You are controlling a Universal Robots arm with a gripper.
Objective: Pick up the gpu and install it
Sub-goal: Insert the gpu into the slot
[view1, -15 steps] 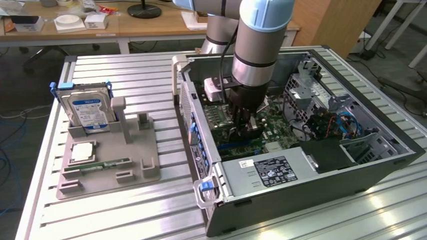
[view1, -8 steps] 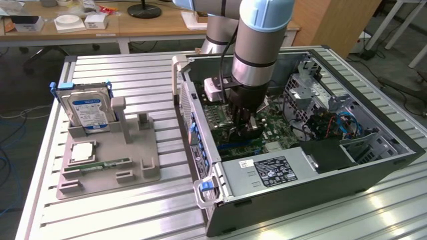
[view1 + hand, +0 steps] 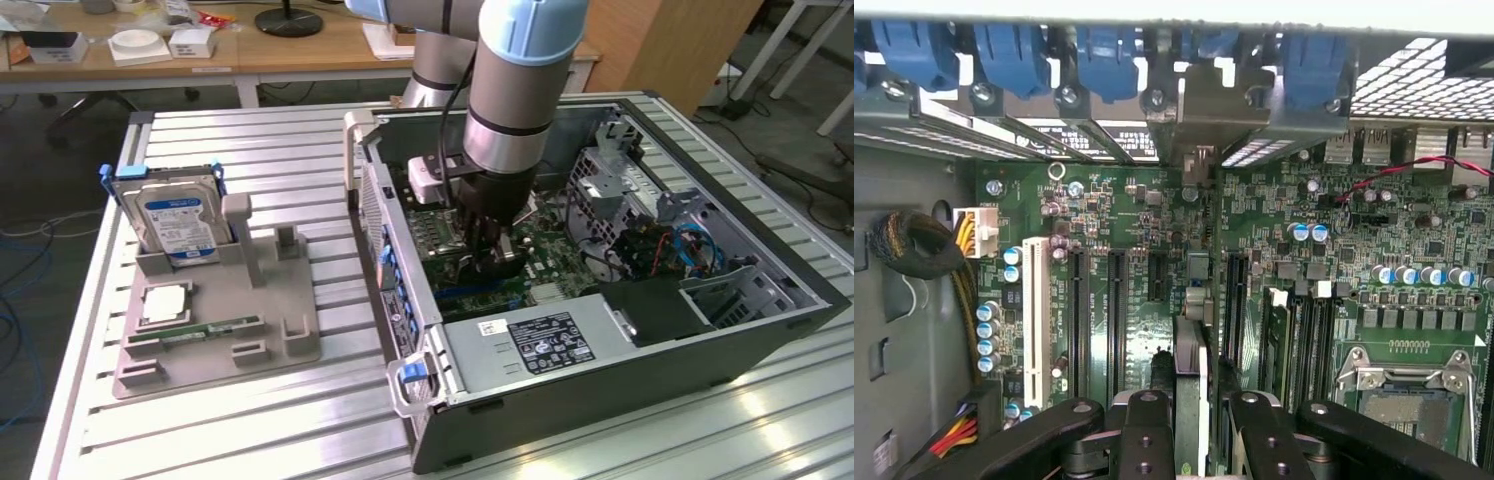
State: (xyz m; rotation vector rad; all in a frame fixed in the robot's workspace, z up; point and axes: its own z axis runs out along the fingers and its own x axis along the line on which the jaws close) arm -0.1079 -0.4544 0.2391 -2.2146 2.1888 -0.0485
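PINCER (image 3: 487, 258): clamped on gpu (image 3: 1192, 365) | GPU: upright, edge-on over motherboard (image 3: 1414, 250) slots | LOCATION: inside open computer case (image 3: 627, 385) on worktop (image 3: 240, 430)

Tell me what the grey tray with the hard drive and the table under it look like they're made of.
Tray: likely plastic with a matte grey finish. Its blocky moulded posts and slots and its dull, glare-free surface suggest that. Table: probably aluminium, pale and silvery. Its parallel ribbed slats catch soft highlights, which points to metal.
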